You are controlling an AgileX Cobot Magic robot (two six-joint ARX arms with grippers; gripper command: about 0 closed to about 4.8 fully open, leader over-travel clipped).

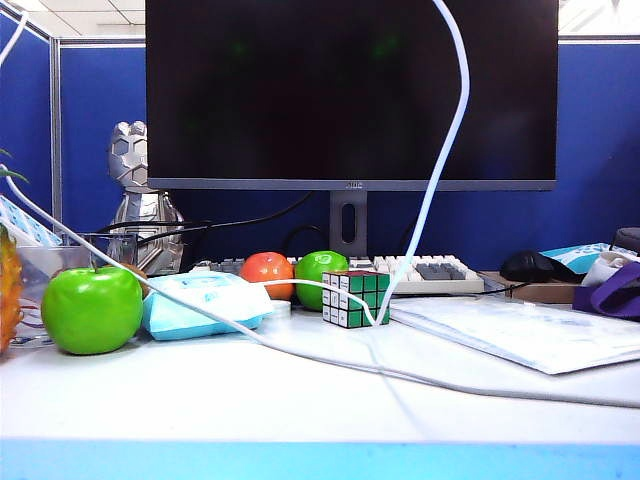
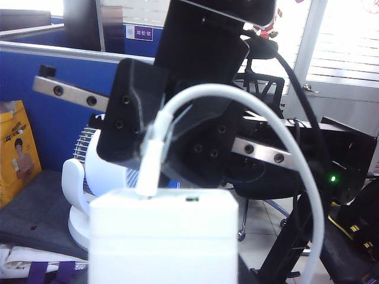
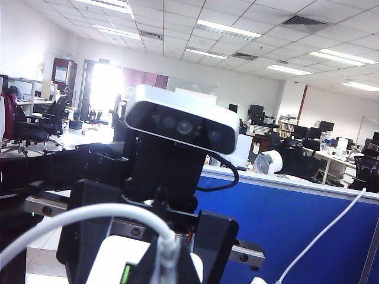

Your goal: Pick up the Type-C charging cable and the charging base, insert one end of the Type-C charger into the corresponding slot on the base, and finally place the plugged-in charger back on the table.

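On the left, your left gripper [image 3: 151, 245] has the charging base [image 2: 163, 236] between its jaws. They stand part open, one dark finger on each side of the white block, and the base is up in the air, out of the exterior view.

Treat the base as light but hard and glossy. It could twist or slide in the jaws, so I'd keep the grip on its two broad flat sides and clear of the port face.

To the right of it, your right gripper [image 2: 157, 133] has its jaws closed on the plug end of the Type-C charging cable [image 2: 237, 100]. The plug meets the top face of the base, but you cannot tell whether it is fully seated.

The cable itself is thin, limp and slick, and only the moulded plug is stiff enough to push with, so hold it there and not on the cord.

In the exterior view the cable hangs down from above and loops by the Rubik's cube [image 1: 355, 298] on the desk [image 1: 300, 400]. Its trailing weight may tug sideways on the plug.
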